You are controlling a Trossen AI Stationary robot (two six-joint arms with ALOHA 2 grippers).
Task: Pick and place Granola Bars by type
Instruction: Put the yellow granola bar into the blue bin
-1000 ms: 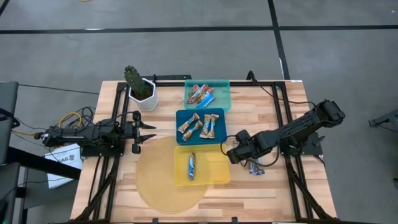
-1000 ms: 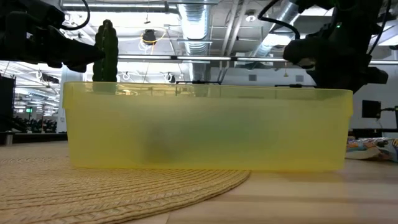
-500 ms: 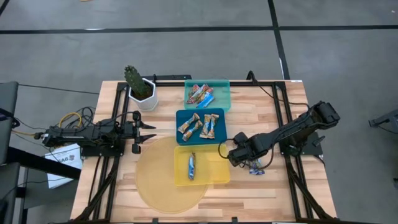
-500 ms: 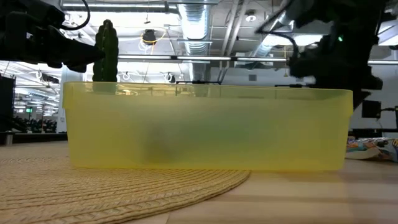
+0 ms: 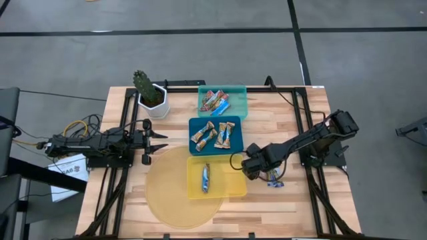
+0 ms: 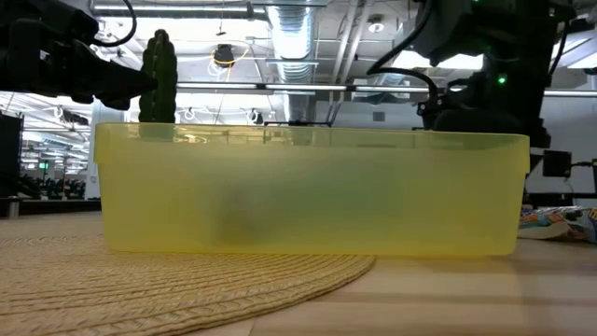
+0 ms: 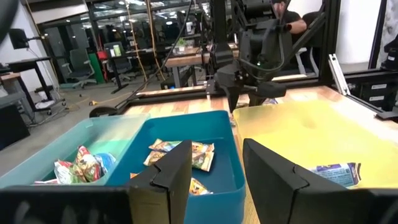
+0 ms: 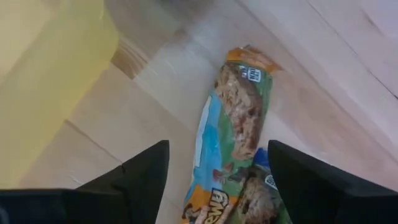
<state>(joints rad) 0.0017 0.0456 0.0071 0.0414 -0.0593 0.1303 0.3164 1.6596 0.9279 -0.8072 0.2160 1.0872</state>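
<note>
1. Loose granola bars lie on the bare wood just right of the yellow tray; one green-and-blue wrapper lies flat, overlapping a second bar at one end.
2. One blue-white bar is inside the yellow tray. Tan bars fill the blue tray next behind it; red-multicolour bars sit in the teal tray beyond that.
3. Right gripper hovers at the yellow tray's right edge, fingers spread wide, empty, straddling the loose bar without touching.
4. Left gripper waits left of the blue tray, partly open, holding nothing.
5. Yellow tray rests partly on a round woven mat; potted cactus stands left of the teal tray. Wooden table, grey floor around.
</note>
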